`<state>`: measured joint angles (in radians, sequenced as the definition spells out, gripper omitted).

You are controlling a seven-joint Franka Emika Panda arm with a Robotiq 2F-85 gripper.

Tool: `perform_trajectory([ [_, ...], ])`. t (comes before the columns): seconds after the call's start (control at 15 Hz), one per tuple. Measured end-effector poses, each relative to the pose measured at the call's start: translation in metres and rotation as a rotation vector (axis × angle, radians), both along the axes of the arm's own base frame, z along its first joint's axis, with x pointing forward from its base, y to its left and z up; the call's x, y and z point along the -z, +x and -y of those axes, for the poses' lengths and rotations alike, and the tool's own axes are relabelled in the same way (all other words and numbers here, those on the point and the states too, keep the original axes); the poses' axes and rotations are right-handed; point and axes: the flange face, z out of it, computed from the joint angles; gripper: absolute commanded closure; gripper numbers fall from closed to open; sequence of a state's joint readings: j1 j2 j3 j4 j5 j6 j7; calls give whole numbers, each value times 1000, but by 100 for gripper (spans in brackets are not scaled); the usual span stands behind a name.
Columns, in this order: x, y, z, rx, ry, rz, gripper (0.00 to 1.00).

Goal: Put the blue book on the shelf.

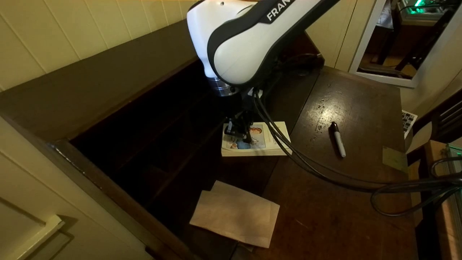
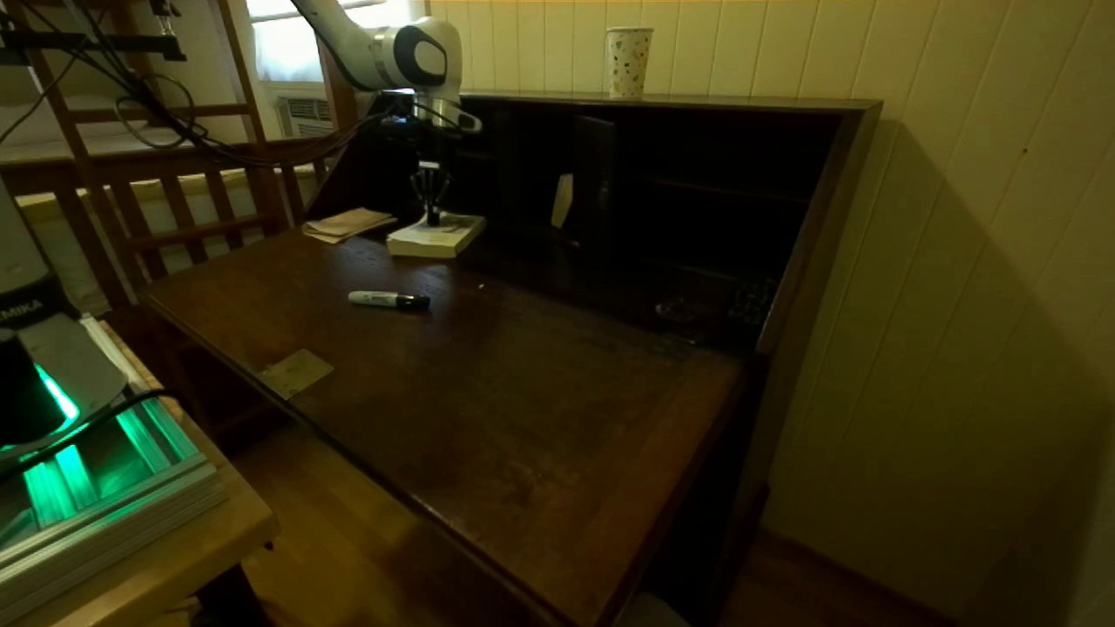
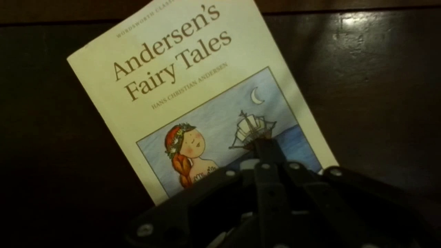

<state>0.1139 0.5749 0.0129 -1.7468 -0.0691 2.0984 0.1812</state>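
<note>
Black metal pincer (image 2: 433,219) is hanging over or on the thick white-covered paperback (image 2: 440,237), jaws pressed together, pinching nothing. Thin navy-black rectangular panel of the desk is standing long-axis-vertical at the dark-brown wooden cubby shelf (image 2: 766,104), right of the pincer in an exterior view; any nudge would be going sideways.

Dim light leaves the shelf (image 1: 108,81) nearly black inside, glare spotting the desk (image 1: 321,139).
</note>
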Motion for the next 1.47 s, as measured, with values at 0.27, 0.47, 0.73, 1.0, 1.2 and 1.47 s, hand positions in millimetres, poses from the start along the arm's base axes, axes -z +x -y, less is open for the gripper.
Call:
perform_trajectory([
  [0.27,0,0,-7,33,-9,5,100],
  [0.47,-1,1,-8,67,-17,0,100],
  [0.73,-2,2,-7,108,-24,3,100],
  [1.0,-14,6,0,144,-25,24,100],
  [1.2,-34,9,7,168,-9,53,100],
  [1.47,-70,11,25,193,-8,116,100],
])
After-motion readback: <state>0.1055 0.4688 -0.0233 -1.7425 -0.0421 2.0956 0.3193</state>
